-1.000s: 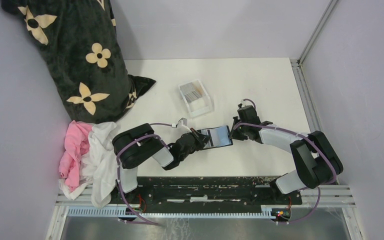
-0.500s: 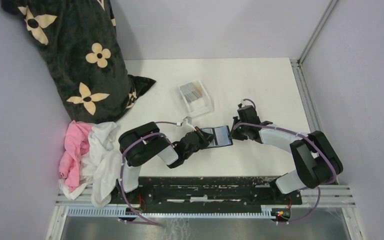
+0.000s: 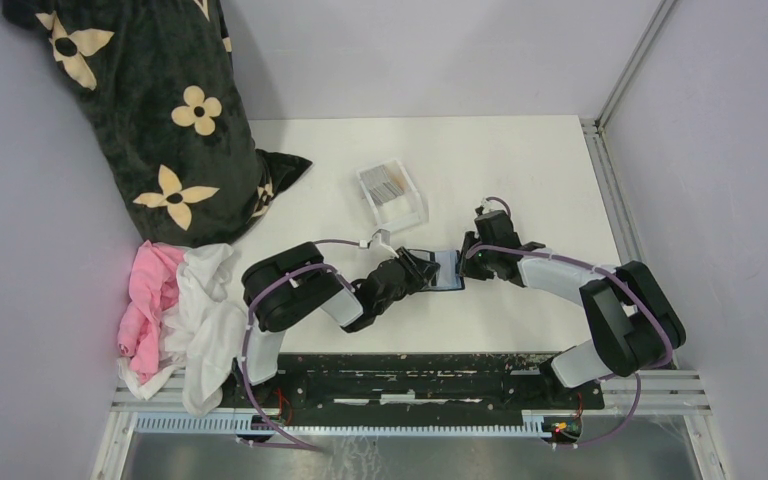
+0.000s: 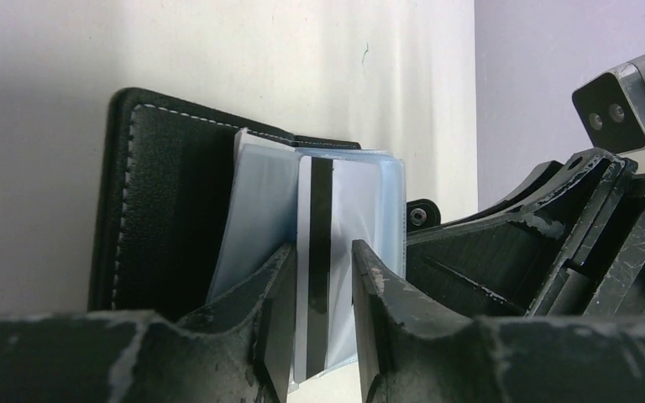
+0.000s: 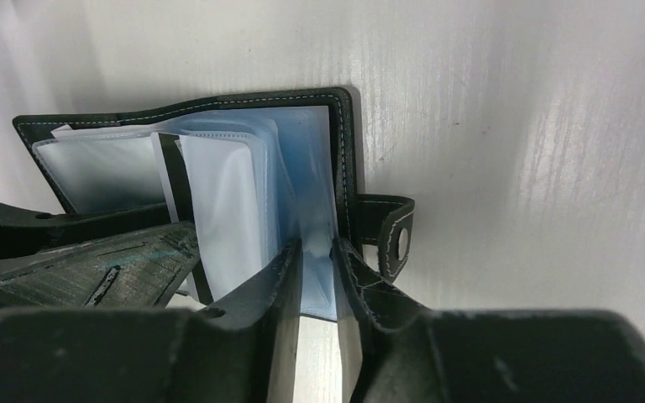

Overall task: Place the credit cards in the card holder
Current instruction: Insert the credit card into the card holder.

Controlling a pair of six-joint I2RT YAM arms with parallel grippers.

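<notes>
**White table (image 3: 520,170): stiff card (image 4: 317,201), floppy holder (image 3: 440,270)**

Nearest, at the left edge, lie pink and white cloths (image 3: 175,310). Just beyond the arm bases, the holder lies open on the table between both grippers. The left gripper (image 4: 319,252) has its fingers narrowed onto the card, a pale one with a black stripe. The card's far end sits among the holder's clear sleeves; whether it is inside a pocket or only between leaves, I cannot tell. The right gripper (image 5: 315,248) is slightly open at the holder's right edge, its fingers apart over bluish sleeves and black cover just beside the snap tab.

The card is probably light, stiff and slick, so it is best taken at its trailing end and pushed lengthwise. The holder looks soft: a black stitched cover with thin sleeves that fan out and would likely buckle. It seems to need pinning at an edge, away from the pocket mouths.

Farther back, a clear tray (image 3: 406,212) holds more cards (image 3: 387,183), greyish. Farthest left leans a dark flowered pillow (image 3: 150,110).
</notes>
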